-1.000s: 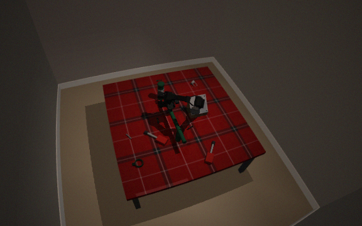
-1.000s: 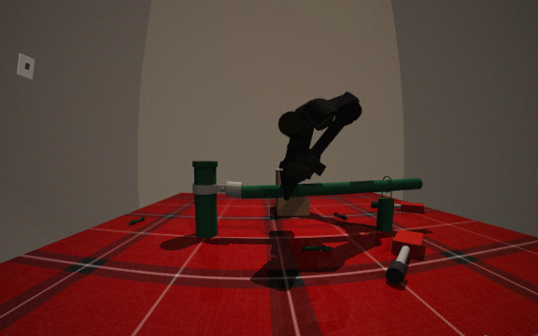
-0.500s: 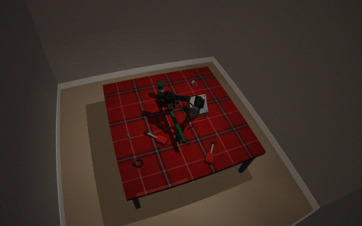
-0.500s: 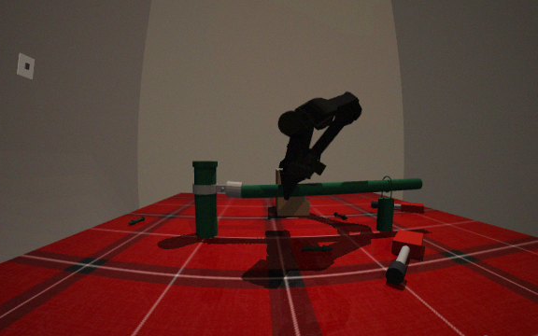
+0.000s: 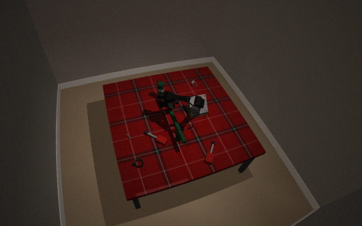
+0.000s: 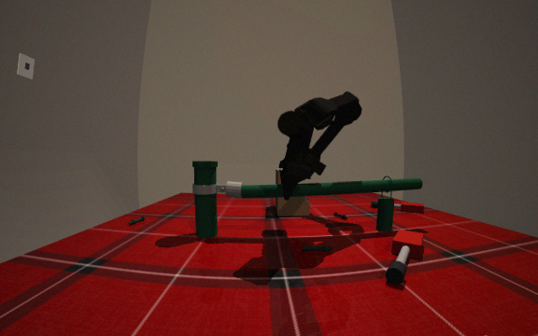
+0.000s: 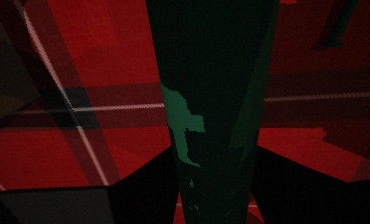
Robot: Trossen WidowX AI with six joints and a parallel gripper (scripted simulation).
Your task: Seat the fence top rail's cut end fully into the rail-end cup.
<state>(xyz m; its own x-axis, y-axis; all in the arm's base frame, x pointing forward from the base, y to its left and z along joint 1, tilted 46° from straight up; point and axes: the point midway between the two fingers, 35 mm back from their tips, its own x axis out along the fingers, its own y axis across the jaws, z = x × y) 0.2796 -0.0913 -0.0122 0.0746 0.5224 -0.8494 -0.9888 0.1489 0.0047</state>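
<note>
— See the gripper (image 5: 171, 105) (image 6: 288, 193) (image 7: 209, 149)? Holding what?

— Holding the green rail (image 5: 176, 122) (image 6: 344, 188) (image 7: 211, 60). Pinched tight, with a finger on each side.

— And at the cut end of the rail?

— Right at the mouth of the gray cup (image 6: 233, 189). In all the way? Can't tell.

— And the cup? Hung on what?

— On the band (image 6: 205, 189), wrapped around the big post (image 5: 161, 85) (image 6: 205, 215). Up high, a bit under the cap (image 6: 205, 163).

— Look at the other end of the rail.

— Poking out past the loop (image 6: 387, 177), over the little post (image 6: 385, 215). Tipped up a tiny bit at that end.

— Let go of the rail yet?

— No. Touching it, on the part between the cup and the loop, nearer to the cup.

— Look down at the red cloth (image 5: 187, 169) (image 6: 232, 303) (image 7: 131, 145) too.

— Can see two mallets (image 5: 161, 140) (image 6: 407, 245) with red heads, lying well apart. Near one of them, in the side view, find a green bolt (image 6: 317, 248), lying flat.

— And near the table corner, from the top?

— See a dark green ring (image 5: 142, 163), lying well apart from the rail.
</note>
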